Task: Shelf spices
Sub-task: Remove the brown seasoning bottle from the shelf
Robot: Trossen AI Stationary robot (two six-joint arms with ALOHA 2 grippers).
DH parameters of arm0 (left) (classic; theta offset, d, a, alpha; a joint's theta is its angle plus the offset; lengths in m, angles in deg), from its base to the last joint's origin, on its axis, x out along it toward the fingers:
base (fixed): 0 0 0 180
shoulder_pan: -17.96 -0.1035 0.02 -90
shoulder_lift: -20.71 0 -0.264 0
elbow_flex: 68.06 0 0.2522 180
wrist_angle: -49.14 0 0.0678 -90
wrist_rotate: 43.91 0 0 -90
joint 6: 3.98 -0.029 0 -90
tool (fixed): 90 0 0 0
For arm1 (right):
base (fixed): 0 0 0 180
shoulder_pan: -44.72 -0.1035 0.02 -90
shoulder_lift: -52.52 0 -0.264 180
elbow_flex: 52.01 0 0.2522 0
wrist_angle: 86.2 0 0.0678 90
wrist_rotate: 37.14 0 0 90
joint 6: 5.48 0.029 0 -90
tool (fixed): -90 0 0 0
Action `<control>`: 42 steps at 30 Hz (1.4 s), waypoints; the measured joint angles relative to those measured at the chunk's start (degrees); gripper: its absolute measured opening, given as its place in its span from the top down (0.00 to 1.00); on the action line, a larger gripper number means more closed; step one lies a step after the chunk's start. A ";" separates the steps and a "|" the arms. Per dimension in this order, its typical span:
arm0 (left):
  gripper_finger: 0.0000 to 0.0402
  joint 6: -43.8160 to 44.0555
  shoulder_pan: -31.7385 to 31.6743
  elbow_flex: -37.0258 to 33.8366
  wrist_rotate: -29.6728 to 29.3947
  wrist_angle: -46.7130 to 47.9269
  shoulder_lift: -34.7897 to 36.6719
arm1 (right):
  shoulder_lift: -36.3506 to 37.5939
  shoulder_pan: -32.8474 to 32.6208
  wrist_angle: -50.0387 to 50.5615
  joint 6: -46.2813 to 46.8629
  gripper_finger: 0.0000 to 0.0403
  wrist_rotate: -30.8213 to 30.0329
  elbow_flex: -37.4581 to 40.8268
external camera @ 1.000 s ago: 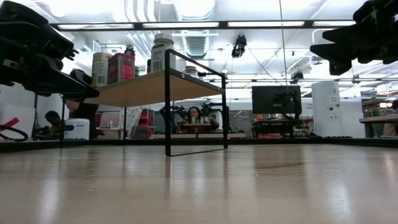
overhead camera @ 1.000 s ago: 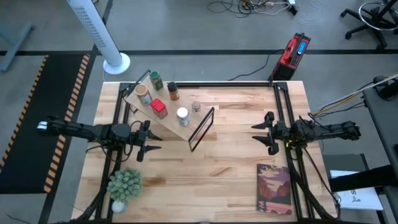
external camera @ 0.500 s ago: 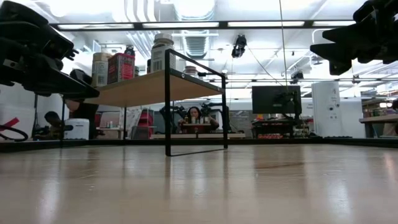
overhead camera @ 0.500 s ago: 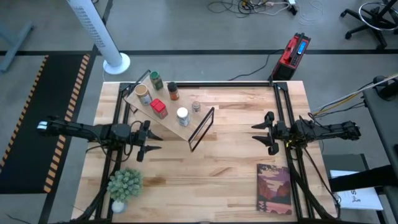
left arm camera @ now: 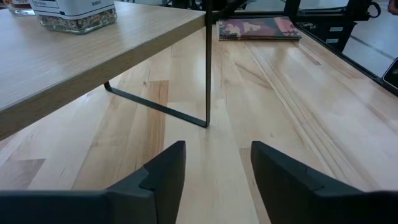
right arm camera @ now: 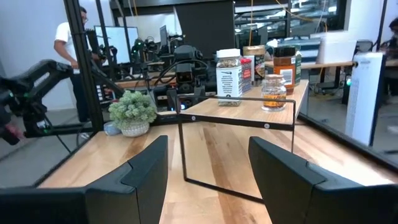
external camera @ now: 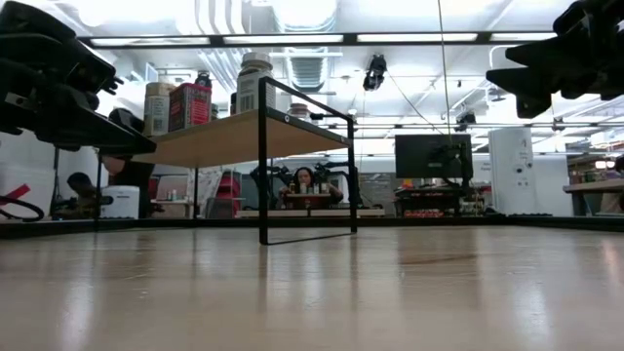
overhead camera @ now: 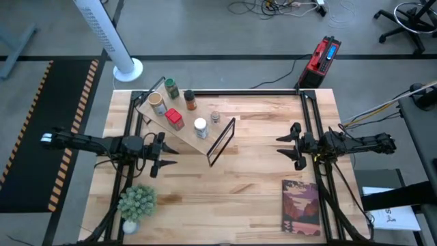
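The shelf (overhead camera: 183, 123), a slanted pale plank on a thin black frame (overhead camera: 222, 142), stands at the table's far left. Several spices stand upright on its top: a green-lidded jar (overhead camera: 171, 89), a tan-topped jar (overhead camera: 158, 104), a red tin (overhead camera: 175, 119), a dark-lidded brown jar (overhead camera: 190, 100), a white-lidded jar (overhead camera: 200, 128) and a small silvery-topped jar (overhead camera: 216, 117). My left gripper (overhead camera: 160, 154) hovers open just near of the shelf, its fingers (left arm camera: 165, 177) apart over bare table. My right gripper (overhead camera: 292, 145) hovers open at the right, facing the shelf (right arm camera: 249, 112), nothing between its fingers (right arm camera: 143, 177).
A potted plant (overhead camera: 138, 203) sits at the near left corner and a book (overhead camera: 301, 207) lies flat at the near right. Black rails (overhead camera: 315, 116) run along the table's sides. Bare wood lies between the two grippers. A red device (overhead camera: 322, 55) and a white fan tower (overhead camera: 113, 34) stand on the floor beyond.
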 joint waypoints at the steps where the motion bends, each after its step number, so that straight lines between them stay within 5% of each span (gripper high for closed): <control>1: 0.58 0.01 0.00 -0.01 -0.01 0.00 0.00 | 0.00 0.02 0.00 0.98 0.51 0.00 0.00; 20: 0.64 1.42 0.00 -0.01 -0.56 -4.77 -0.02 | -0.01 0.00 0.02 5.47 0.51 0.02 -0.01; 42: 0.66 32.74 0.00 -0.02 -1.48 -9.86 -0.02 | -0.02 0.13 -0.25 5.68 0.51 -0.20 -0.27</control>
